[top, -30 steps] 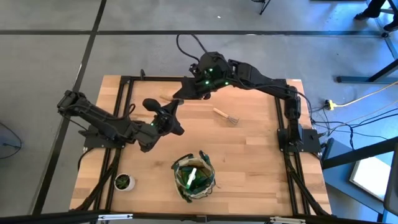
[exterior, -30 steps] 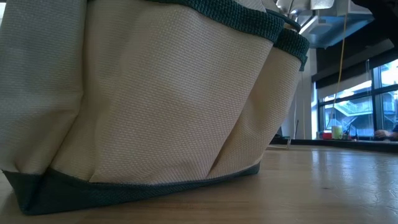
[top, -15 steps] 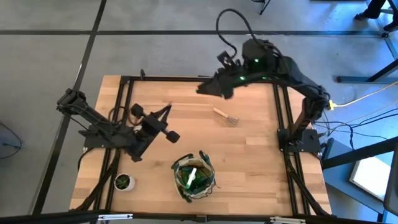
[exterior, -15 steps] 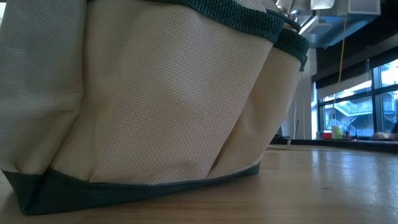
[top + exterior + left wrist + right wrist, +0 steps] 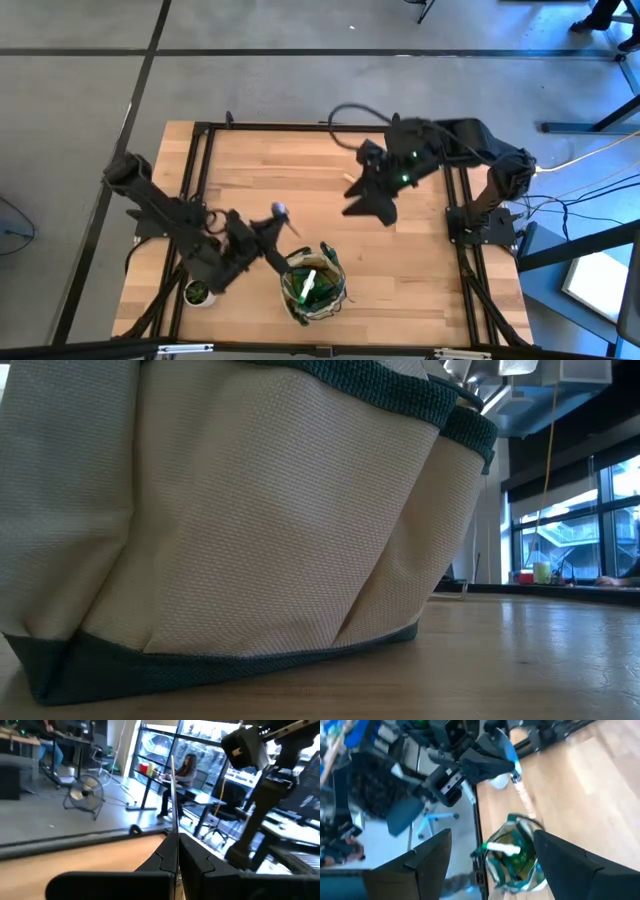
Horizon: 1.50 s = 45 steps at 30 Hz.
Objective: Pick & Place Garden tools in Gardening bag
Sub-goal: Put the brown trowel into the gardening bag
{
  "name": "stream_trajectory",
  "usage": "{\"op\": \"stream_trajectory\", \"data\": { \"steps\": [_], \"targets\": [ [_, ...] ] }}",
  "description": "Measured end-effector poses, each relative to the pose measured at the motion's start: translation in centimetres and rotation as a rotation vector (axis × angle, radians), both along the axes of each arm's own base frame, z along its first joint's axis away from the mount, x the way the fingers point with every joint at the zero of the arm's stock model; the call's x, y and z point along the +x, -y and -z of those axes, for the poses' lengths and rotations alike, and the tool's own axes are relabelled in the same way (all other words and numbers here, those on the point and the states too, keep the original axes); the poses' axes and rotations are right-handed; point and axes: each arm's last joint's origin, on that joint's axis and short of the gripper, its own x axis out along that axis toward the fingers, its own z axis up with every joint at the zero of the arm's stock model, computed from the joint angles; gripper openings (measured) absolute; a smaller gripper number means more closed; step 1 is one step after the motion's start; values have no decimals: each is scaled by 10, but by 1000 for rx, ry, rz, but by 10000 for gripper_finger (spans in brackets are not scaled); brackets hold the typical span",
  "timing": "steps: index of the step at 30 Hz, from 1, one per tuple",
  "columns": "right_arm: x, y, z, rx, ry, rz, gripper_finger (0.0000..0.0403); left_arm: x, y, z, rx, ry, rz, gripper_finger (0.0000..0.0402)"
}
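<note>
The gardening bag stood near the front edge of the wooden table, a little left of the middle. A green spray bottle with a white trigger was already inside it. In the low view the bag's khaki wall with its dark green trim filled most of the picture.

The left gripper was just left of the bag. Its jaws were closed on a trowel, which had a wooden handle and a metal blade. The handle pointed down toward the bag's rim, and the blade was up. In the right wrist view the trowel hung just above the open bag, and the left gripper held it at the blade end. In the left wrist view a thin metal edge stood up between the two closed fingers.

The right gripper hovered over the right middle part of the table, above the place of a small fork, of which only the wooden handle end was visible. Its jaws were wide and held nothing. In its own wrist view the two dark fingers were well apart.

A small potted plant stood at the near left corner, partly under the left arm. In front of the windows behind the table, a person sat at a desk far away.
</note>
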Motion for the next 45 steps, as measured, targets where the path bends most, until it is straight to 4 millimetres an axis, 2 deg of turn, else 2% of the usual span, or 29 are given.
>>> {"op": "stream_trajectory", "data": {
  "steps": [4,8,14,18,21,27,31,38,40,45],
  "targets": [
    [-6,-22,3,-28,-21,-87,283,17,22,11,-14,17,17,1],
    [-13,-40,6,-51,-58,-161,283,22,39,-1,-38,42,43,1],
    [-24,-56,12,-128,-104,-282,283,6,61,-25,-32,32,121,1],
    [-32,-74,12,-130,-51,-549,283,-13,78,-31,-54,58,207,1],
    [-34,-90,8,-84,20,-649,283,-27,91,-30,-76,76,271,2],
    [-26,-116,15,-90,49,-568,283,-53,116,-24,-98,105,471,2],
    [-19,-127,24,-76,41,-500,283,-67,130,-17,-138,120,670,2],
    [3,-140,39,29,85,-441,283,-75,144,2,-310,89,896,2],
    [6,-142,41,47,93,-425,283,-74,146,8,-300,63,901,2],
    [11,-142,43,37,107,-292,283,-81,145,19,-254,18,782,2]
  ]
}}
